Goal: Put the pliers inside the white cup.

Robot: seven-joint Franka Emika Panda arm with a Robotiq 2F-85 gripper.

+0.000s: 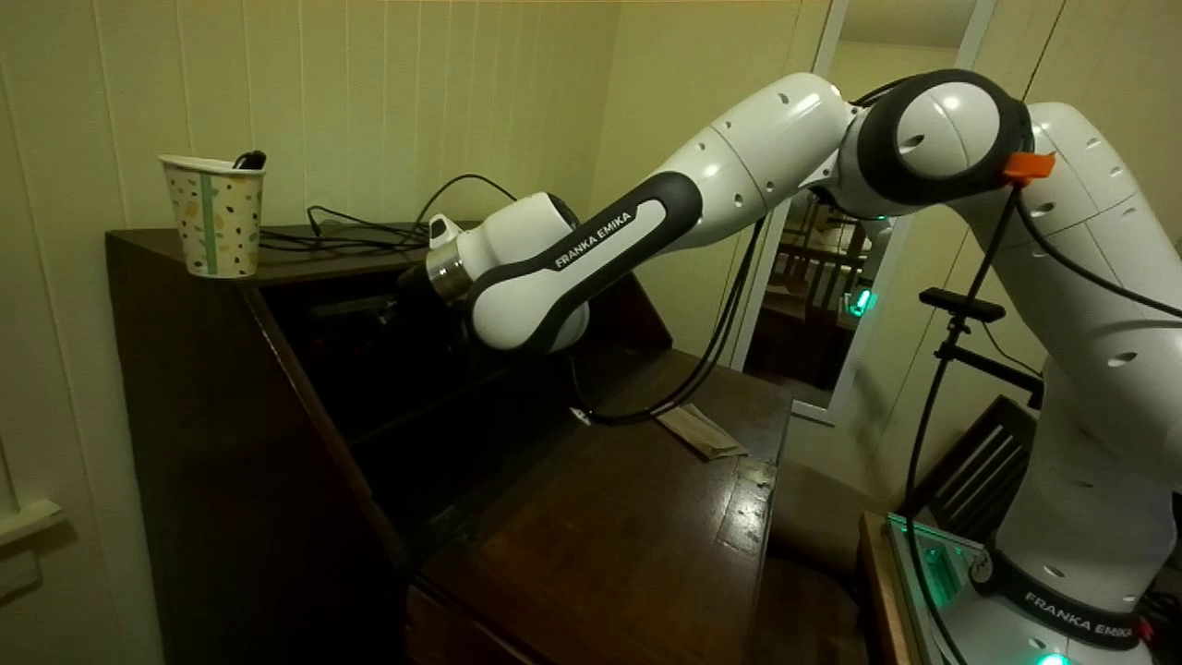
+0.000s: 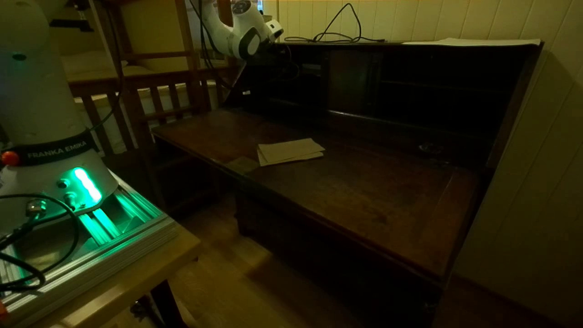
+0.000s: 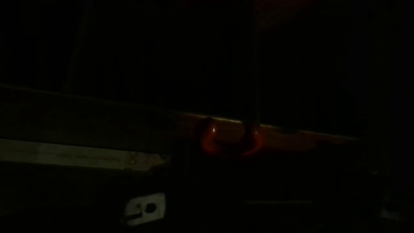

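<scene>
The white cup (image 1: 217, 222) stands upright on the top front edge of the dark desk in an exterior view. A black rounded end of something sticks out of its rim; I cannot tell what it is. My gripper (image 1: 355, 309) reaches into the dark shelf space below and right of the cup. In the very dark wrist view the pale parts of my gripper (image 3: 268, 207) are wide apart, with nothing visible between them. Beyond it, two curved red shapes, like the handles of a tool (image 3: 211, 142), sit at a shelf edge. I cannot tell if they are the pliers.
Loose black cables (image 1: 369, 242) lie on the desk top behind the cup. Folded brown paper (image 2: 290, 151) lies on the lowered desk panel (image 2: 364, 200). The desk's side edge and upper board frame the shelf space around my wrist. A pale printed strip (image 3: 81, 156) shows left.
</scene>
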